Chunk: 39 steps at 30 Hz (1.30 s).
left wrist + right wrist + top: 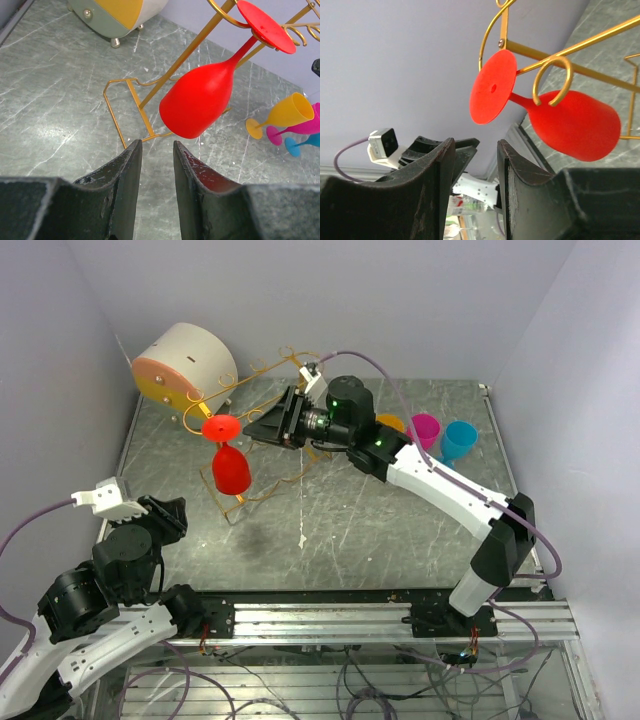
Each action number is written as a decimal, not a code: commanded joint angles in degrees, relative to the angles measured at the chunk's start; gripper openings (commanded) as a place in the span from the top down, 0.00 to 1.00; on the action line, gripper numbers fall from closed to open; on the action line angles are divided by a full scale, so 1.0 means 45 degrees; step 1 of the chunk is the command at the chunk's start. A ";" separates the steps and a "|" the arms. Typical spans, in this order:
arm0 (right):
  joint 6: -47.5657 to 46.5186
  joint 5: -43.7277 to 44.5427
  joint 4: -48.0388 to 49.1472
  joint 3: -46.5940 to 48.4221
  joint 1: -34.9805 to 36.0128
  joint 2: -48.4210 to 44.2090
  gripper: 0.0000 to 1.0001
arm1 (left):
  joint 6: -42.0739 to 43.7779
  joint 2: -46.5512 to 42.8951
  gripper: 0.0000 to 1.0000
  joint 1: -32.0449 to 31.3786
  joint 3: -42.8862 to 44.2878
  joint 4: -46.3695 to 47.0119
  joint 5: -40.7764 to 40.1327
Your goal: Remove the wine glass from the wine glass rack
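A red wine glass point(230, 468) hangs upside down by its round foot from the top rails of the gold wire rack point(262, 365). My right gripper point(262, 427) is open and empty, level with the foot and just to its right. In the right wrist view the gripper point(475, 145) points at the foot point(492, 92), a short gap away, with the bowl point(575, 125) beyond a gold scroll point(552, 80). My left gripper point(168, 512) is open and empty at the near left. In its view the gripper point(155, 150) sits below the bowl point(200, 100), apart from it.
A cream drum with an orange face point(185, 362) stands at the back left beside the rack. Orange point(390, 423), pink point(425, 428) and blue point(459, 440) glasses stand at the back right, behind my right arm. The rack's wire base point(125, 100) lies on the grey table.
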 commanded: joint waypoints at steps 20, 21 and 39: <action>0.3001 0.1282 0.2808 -0.1527 0.0656 0.0123 0.69 | -0.0372 -0.0173 0.58 -0.0032 0.0265 -0.0146 -0.0522; 0.3054 0.1349 0.2819 -0.1501 0.0678 0.0173 0.69 | -0.0357 -0.0174 0.58 -0.0031 0.0253 -0.0121 -0.0490; 0.3435 0.2421 0.2929 -0.1184 0.0927 0.0804 0.69 | -0.0438 -0.0320 0.58 -0.0039 0.0273 -0.0199 -0.0537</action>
